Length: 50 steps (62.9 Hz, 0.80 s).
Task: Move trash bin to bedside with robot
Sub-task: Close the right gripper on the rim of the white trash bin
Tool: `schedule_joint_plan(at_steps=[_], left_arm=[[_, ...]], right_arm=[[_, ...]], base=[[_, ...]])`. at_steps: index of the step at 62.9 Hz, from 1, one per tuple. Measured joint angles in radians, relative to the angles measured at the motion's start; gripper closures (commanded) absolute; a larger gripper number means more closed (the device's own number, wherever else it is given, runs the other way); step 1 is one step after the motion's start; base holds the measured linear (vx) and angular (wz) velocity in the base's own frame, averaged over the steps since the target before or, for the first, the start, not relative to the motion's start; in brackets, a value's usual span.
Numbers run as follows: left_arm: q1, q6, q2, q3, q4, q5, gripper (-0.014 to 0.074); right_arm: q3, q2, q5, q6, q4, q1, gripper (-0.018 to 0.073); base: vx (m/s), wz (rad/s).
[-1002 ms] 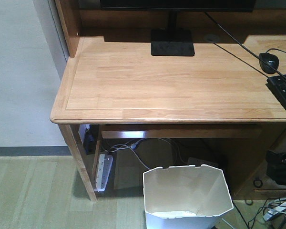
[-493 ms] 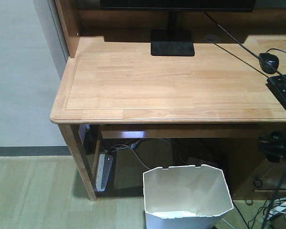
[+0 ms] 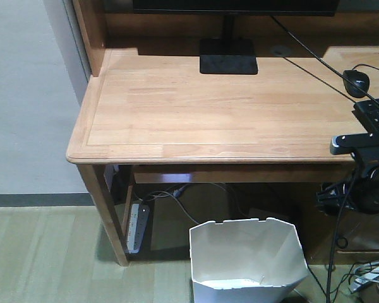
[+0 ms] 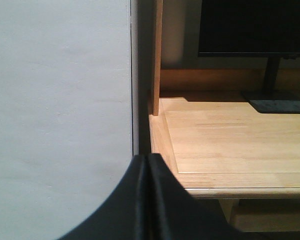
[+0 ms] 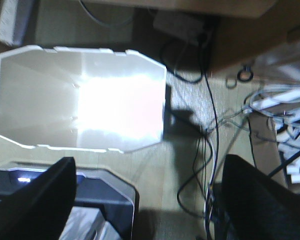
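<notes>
Trash bin sits below wide-spread right tool.

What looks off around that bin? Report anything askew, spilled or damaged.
Nothing is spilled or visibly broken. The trash bin stands upright in front of the desk; the notches on its far rim look moulded, not cracked. Only the loose tangle of cables on the floor to its right looks messy.

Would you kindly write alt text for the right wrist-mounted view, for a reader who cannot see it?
Seen from above, a white open-topped trash bin with an angular rim stands on a pale floor, its interior washed out by glare. The right gripper, open and holding nothing, frames the bottom edge, and tangled black cables lie on the floor at the picture's right.
</notes>
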Motion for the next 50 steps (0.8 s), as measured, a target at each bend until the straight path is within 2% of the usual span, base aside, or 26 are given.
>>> schedule_joint_plan(at_steps=[16, 29, 50], left_arm=[[0.000, 0.000, 0.000, 0.000, 0.000, 0.000, 0.0602], [0.000, 0.000, 0.000, 0.000, 0.000, 0.000, 0.0602], [0.000, 0.000, 0.000, 0.000, 0.000, 0.000, 0.0602]], right_arm=[[-0.006, 0.215, -0.112, -0.138, 0.082, -0.083, -0.0006], [-0.045, 0.388, -0.210, -0.244, 0.134, -0.086, -0.0006], [-0.233, 0.727, -0.287, -0.297, 0.145, -0.086, -0.0002]], base=[[0.00, 0.00], [0.00, -0.01], [0.00, 0.00]])
